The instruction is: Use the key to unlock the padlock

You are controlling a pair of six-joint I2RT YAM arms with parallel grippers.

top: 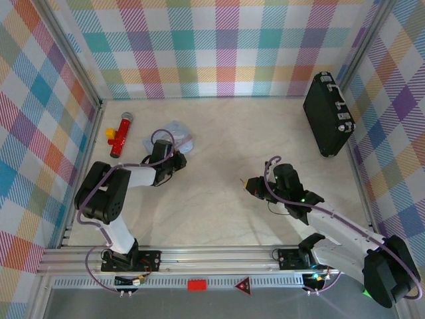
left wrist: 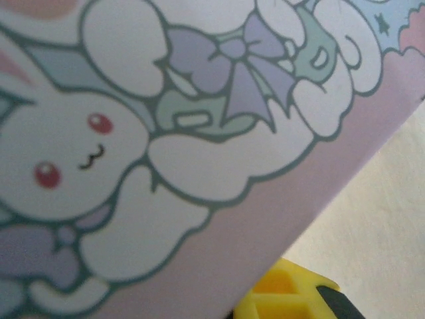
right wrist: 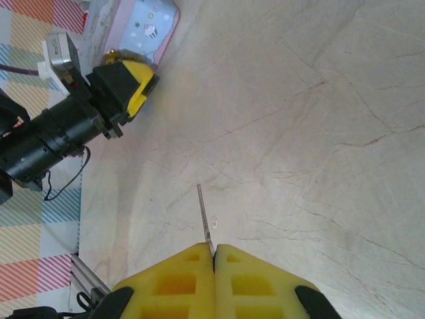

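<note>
The pale stone-patterned counter (top: 219,219) lies mostly bare between my two arms, with checked walls around it. At the far right a big black case (top: 327,114) sits along the wall, well apart from both arms. At the far left is the pale blue cartoon tin (top: 179,135). A red-and-yellow toy (top: 121,133) lies beside it, nearer the left wall.

The left tool (right wrist: 133,83) is right up against the tin. On the left wrist feed, the tin's rabbit-and-bow picture is so close that it blurs, and one yellow finger pad (left wrist: 285,296) shows at the bottom edge. I cannot tell from either feed whether this tool is open or closed, or whether it touches the tin.

The right tool (right wrist: 214,252) hangs over open counter right of centre. Its two yellow fingers are pressed together with no gap, pinching the key (right wrist: 204,219) by its near end.

The key is a thin grey sliver running straight out from the fingertips, its long axis roughly in line with the fingers. On the right wrist feed it points up and a little left. From above it points left across bare counter, roughly toward the left arm, with nothing between. Its tip touches nothing that I can see.
</note>
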